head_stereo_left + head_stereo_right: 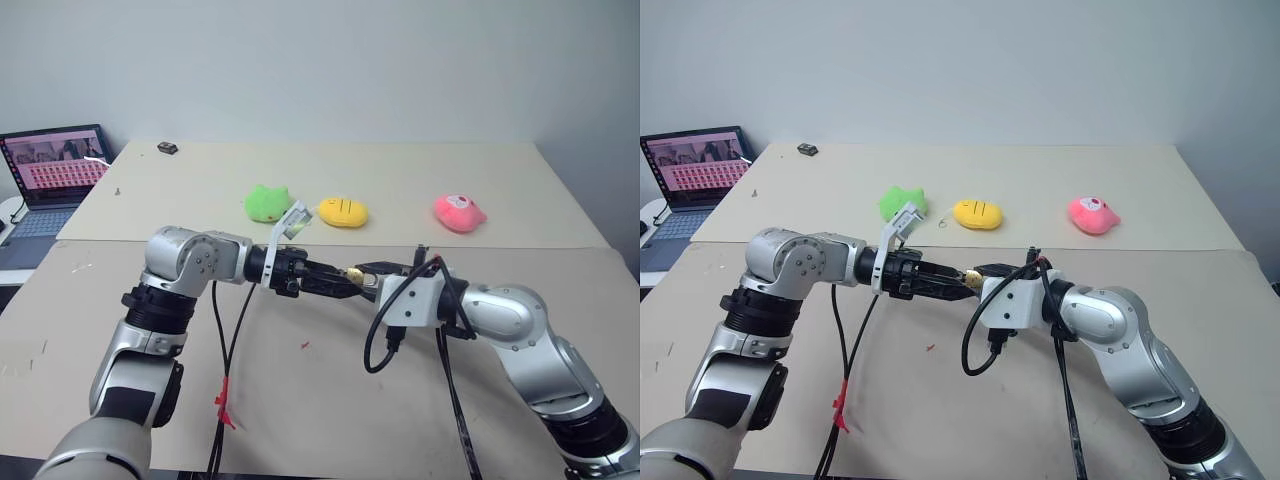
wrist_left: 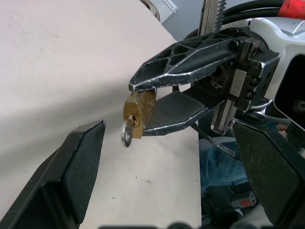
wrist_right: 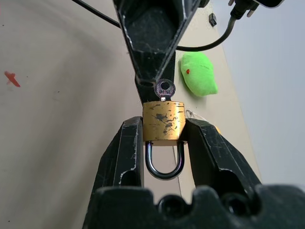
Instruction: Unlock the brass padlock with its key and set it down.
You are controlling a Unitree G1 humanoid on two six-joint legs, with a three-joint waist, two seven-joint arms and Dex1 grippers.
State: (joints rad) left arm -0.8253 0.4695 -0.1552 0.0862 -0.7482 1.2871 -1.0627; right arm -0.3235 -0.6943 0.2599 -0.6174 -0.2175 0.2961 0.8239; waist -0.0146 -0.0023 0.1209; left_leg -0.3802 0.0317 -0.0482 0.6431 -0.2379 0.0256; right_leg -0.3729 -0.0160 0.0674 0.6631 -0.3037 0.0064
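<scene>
Left gripper [image 2: 167, 176] is spread wide, fingers either side of the lock, nothing gripped. Right gripper [image 3: 164, 138] is clamped on the brass padlock [image 3: 164, 120], body pinched between its fingertips, shackle back toward its palm, held above the table [image 1: 300, 400]. Key [image 3: 165, 88] sits in the keyhole, facing the left gripper.

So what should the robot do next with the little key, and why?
Probably close the left gripper on the key and turn it. The right gripper clamps the brass padlock, the key sits in it, and the left fingers stand open around it.
</scene>
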